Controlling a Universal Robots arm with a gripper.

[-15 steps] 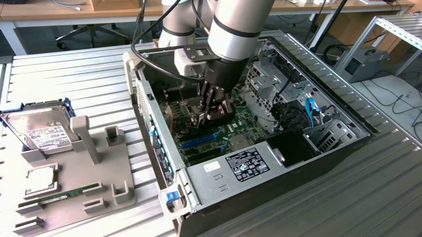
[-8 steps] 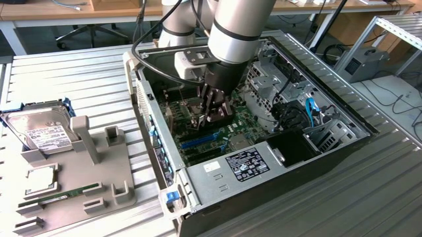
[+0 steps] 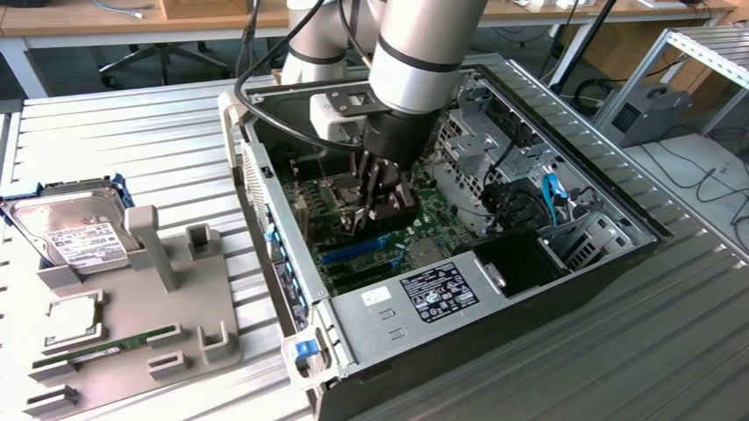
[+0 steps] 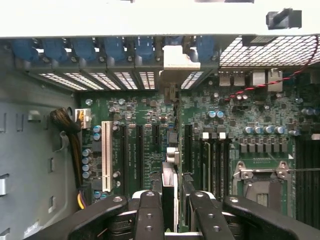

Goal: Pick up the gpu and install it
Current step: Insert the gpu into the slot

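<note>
Labels present, none legible
Print on the power supply label [image 3: 436, 293] and hard drive label [image 3: 80, 243] cannot be read

Gripper [image 3: 377, 210] w/ gpu [image 3: 365, 203] inside PC case [image 3: 609, 254]

Even, bright overhead light; soft shadows inside the case [image 3: 609, 263]; slight blur.

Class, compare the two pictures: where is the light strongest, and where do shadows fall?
Exterior view: glare streaks the silver cylindrical robot arm, which shades the green motherboard beneath. Wrist view: the pale metal case rim is washed out; the black end effector, gripping the thin black gpu card, looks dark.
</note>
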